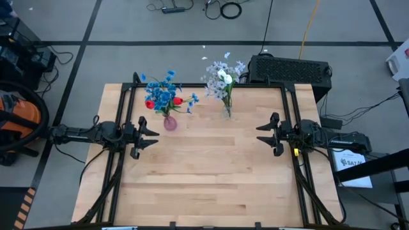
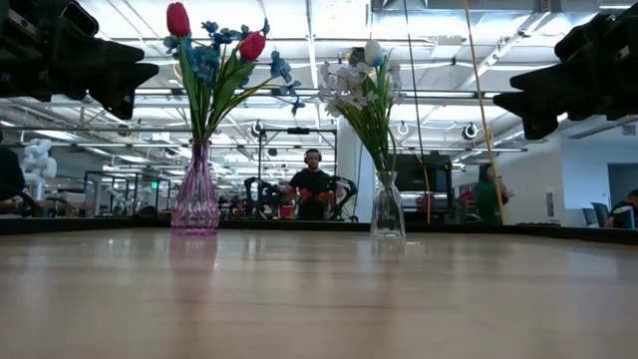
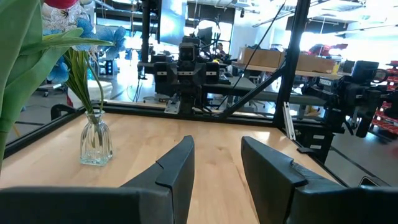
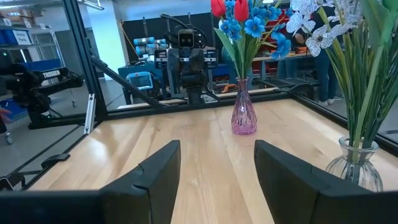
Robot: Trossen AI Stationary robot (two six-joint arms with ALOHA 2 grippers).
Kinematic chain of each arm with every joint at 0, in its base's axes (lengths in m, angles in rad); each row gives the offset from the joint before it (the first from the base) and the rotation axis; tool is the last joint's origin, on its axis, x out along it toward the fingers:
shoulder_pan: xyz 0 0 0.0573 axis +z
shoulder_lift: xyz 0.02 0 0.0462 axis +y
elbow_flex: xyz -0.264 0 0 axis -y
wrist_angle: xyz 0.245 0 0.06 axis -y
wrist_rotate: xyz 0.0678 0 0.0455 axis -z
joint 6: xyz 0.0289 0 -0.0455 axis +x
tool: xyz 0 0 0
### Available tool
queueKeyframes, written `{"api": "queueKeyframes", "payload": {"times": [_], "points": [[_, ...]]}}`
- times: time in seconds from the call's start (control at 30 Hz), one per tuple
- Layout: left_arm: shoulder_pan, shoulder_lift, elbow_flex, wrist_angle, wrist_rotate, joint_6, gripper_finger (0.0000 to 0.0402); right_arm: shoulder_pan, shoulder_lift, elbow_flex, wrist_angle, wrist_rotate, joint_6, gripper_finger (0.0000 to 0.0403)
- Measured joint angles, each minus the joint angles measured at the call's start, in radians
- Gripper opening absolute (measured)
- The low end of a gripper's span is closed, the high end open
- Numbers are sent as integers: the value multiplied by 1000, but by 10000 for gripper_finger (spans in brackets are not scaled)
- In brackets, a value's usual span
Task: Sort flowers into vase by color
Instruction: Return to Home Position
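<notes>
A pink glass vase [image 1: 170, 122] stands on its base on the table and holds blue clusters and red tulip buds [image 1: 163, 96]; it also shows in the low view [image 2: 195, 204] and the right wrist view [image 4: 244, 116]. A clear glass vase [image 1: 227, 110] stands to its right, holding lavender-white sprays and white tulip buds [image 1: 223, 78]; the low view [image 2: 387, 209] and the left wrist view [image 3: 96, 142] show it too. My left gripper [image 1: 152, 135] hovers open near the left edge. My right gripper [image 1: 263, 133] hovers open near the right edge. Neither touches anything.
A black metal frame [image 1: 289, 102] runs along the table's sides and far edge. A black box [image 1: 289, 69] sits beyond the far right corner. Bare wood [image 1: 211, 172] fills the middle and near half. People stand in the room behind [image 2: 313, 184].
</notes>
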Motion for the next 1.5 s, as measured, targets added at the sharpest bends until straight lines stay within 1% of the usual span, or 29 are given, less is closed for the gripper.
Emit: {"api": "queueKeyframes", "payload": {"times": [0.17, 0.37, 0.47, 0.67, 0.77, 1.5], "points": [[0, 0, 0, 0, 0, 2, 138, 0, 0, 0, 0, 0, 0, 196], [0, 0, 0, -20, -19, 59, 138, 0, 0, 0, -1, -1, 0, 196], [0, 0, 0, -48, -78, 53, 138, 0, 0, 0, -1, -1, 0, 196], [0, 0, 0, -42, -186, 79, 138, 0, 0, 0, -1, -1, 0, 196], [0, 0, 0, -42, -190, 104, 138, 0, 0, 0, -1, -1, 0, 196], [0, 0, 0, -43, -183, 104, 138, 0, 0, 0, -1, -1, 0, 196]]}}
